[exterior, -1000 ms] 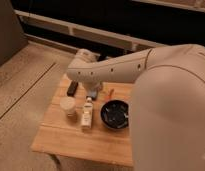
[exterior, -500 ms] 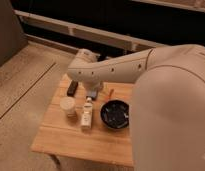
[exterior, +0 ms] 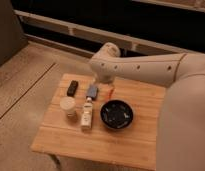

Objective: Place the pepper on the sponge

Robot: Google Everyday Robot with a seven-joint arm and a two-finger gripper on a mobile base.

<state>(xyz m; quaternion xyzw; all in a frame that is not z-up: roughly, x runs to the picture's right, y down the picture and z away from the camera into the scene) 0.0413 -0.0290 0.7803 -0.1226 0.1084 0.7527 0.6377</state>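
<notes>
The pepper (exterior: 111,91), a thin red-orange piece, lies on the wooden table (exterior: 71,140) near its far edge. The blue-grey sponge (exterior: 92,91) lies just left of it, a short gap apart. My pale arm reaches in from the right, and its rounded end hangs over the table's far edge. The gripper (exterior: 102,80) points down from that end, just above and between the sponge and the pepper. Nothing is seen held in it.
A black rectangular block (exterior: 72,88) lies left of the sponge. A white cup (exterior: 68,106) and a small bottle (exterior: 87,112) on its side sit nearer the front. A black bowl (exterior: 117,114) stands right of the bottle. The arm's bulk covers the table's right side.
The arm's end has shifted to the right, uncovering the sponge. The pepper and the other things on the table have not moved.
</notes>
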